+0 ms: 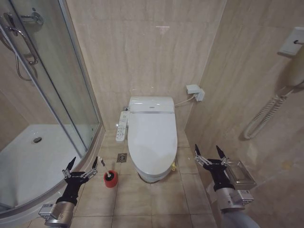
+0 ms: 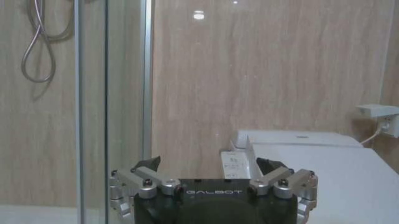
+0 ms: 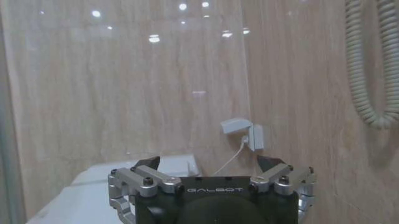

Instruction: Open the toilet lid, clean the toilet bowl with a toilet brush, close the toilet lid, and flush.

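The toilet lid point(image 1: 153, 135) lies closed over the toilet bowl point(image 1: 151, 178), whose inside is hidden. A yellow strap point(image 1: 173, 166) shows at the lid's right edge. On the floor left of the toilet, the toilet brush point(image 1: 110, 178) stands in its small red round holder. My left gripper point(image 1: 81, 164) hangs open just left of the brush, holding nothing. Right of the toilet's front, my right gripper point(image 1: 209, 154) is open and empty. In the left wrist view the left gripper point(image 2: 209, 164) points at the back wall. The right gripper point(image 3: 208, 162) faces the back wall.
A long white button panel point(image 1: 122, 126) sits along the toilet's left side. The curved shower tray point(image 1: 33, 156) and glass door point(image 1: 71, 85) close off the left. A wall socket point(image 1: 194, 91), a wall phone with coiled cord point(image 1: 266, 114) and a clear box point(image 1: 240, 173) are on the right.
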